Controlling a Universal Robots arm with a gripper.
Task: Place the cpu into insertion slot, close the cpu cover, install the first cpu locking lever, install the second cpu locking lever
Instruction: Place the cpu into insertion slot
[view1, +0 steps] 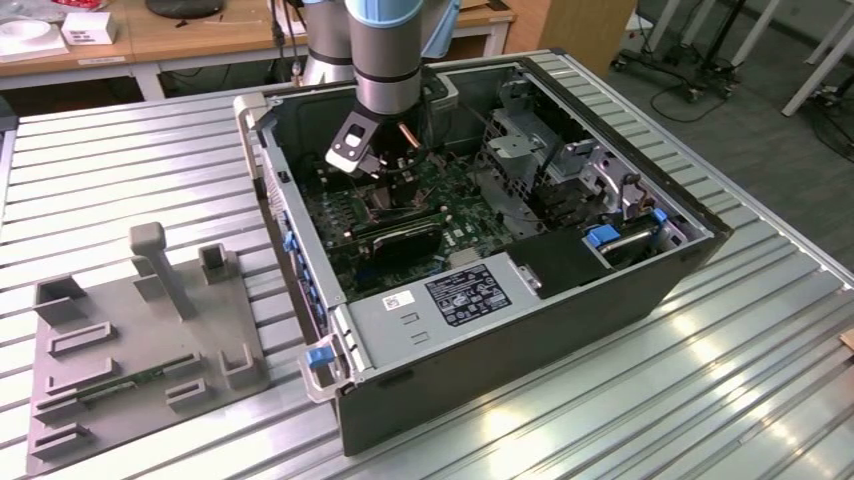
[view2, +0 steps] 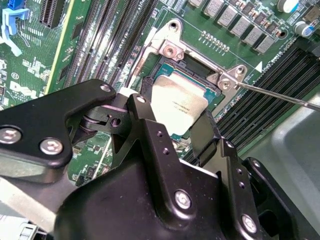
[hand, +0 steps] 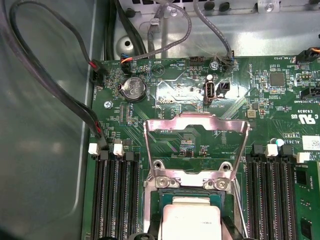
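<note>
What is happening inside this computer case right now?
A Universal Robots arm reaches into the open computer case. Its end effector holds the cpu at the insertion slot on the green motherboard; whether the chip is fully seated cannot be told. The cpu cover stands open, swung up away from the slot, so closing it is not yet done.

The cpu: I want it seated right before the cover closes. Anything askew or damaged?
Nothing stands out: the cpu, held in the hand, lines up squarely with the insertion slot, and the cpu cover stands open.
</note>
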